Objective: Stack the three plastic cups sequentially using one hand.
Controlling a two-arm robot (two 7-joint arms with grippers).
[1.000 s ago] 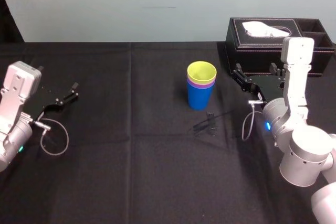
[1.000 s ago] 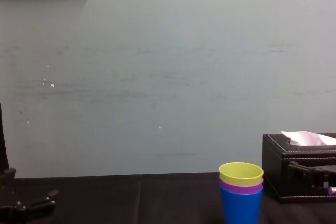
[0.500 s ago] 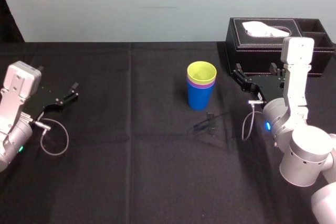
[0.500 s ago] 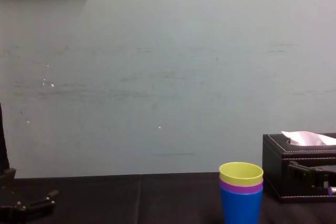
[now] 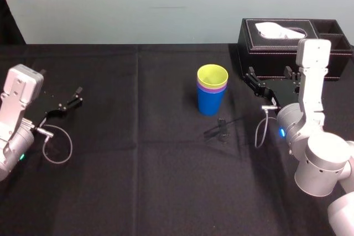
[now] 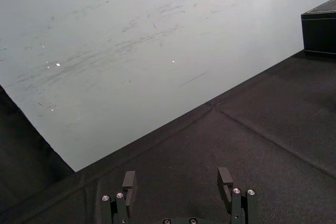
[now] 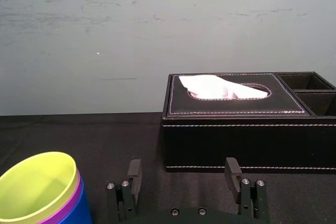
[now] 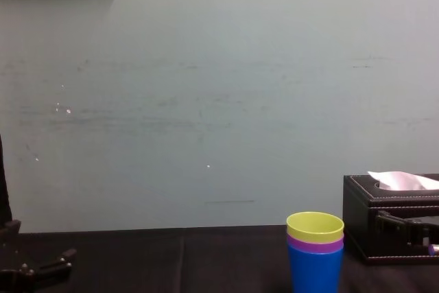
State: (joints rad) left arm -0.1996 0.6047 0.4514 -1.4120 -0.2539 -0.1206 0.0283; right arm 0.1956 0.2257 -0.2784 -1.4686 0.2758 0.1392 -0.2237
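The three plastic cups stand nested upright in one stack near the table's middle: the blue cup (image 5: 211, 102) at the bottom, the purple cup (image 5: 212, 88) showing as a thin band, the yellow-green cup (image 5: 213, 75) on top. The stack also shows in the chest view (image 8: 315, 252) and the right wrist view (image 7: 39, 188). My right gripper (image 5: 269, 80) hovers open to the right of the stack, apart from it, nothing between its fingers (image 7: 134, 173). My left gripper (image 5: 73, 97) rests open at the far left, over bare cloth (image 6: 178, 179).
A black leather tissue box (image 5: 287, 48) with a white tissue stands at the back right, just behind my right gripper. Black cloth (image 5: 138, 158) covers the table. A pale wall (image 5: 138, 4) runs along the back edge.
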